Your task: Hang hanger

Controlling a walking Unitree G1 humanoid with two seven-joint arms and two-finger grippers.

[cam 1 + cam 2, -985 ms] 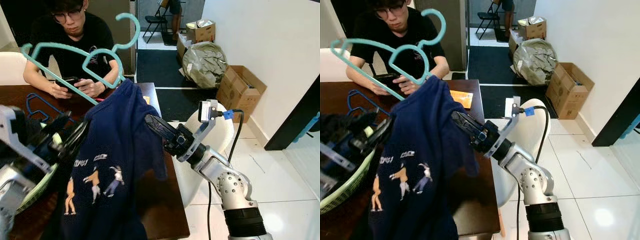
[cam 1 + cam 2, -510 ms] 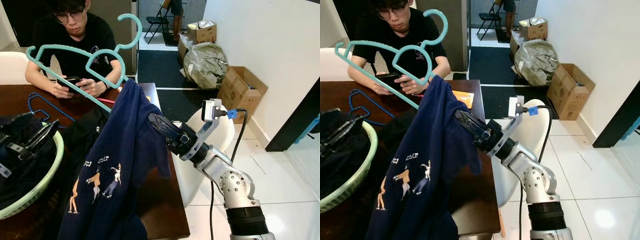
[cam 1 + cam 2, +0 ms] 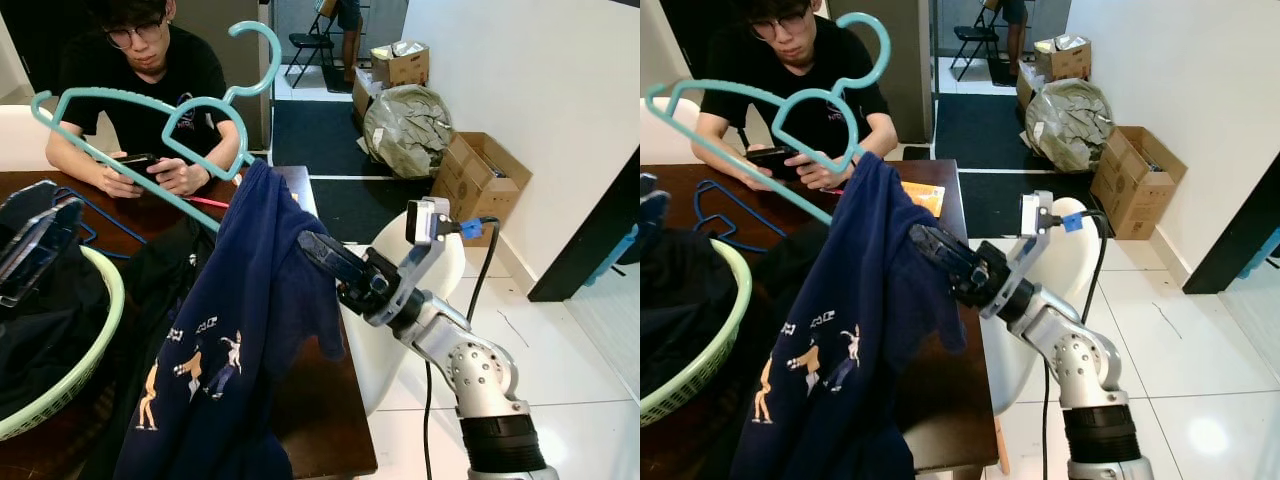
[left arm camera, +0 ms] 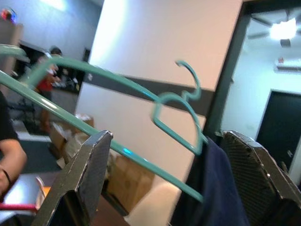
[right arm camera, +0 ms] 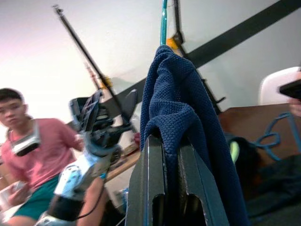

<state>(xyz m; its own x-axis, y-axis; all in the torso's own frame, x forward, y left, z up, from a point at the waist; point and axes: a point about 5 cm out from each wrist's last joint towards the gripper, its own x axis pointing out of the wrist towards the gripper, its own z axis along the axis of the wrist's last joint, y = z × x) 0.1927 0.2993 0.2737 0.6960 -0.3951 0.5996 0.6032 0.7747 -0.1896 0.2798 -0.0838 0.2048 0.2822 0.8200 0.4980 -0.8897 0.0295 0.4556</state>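
Flanking teal hanger [image 3: 150, 110]: green basket [image 3: 70, 400], seated person [image 3: 140, 70].

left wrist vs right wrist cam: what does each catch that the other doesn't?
Left wrist view only: the teal hanger seen in part, with hook and long bars, framed by the left gripper's open fingers, which hold nothing; also cardboard boxes.

Right wrist view only: the right gripper shut on a fold of the navy shirt; a person in a pink top; a blue hanger on the brown table.

Both: the navy shirt draped over the teal hanger, and a pale wall with a dark band.
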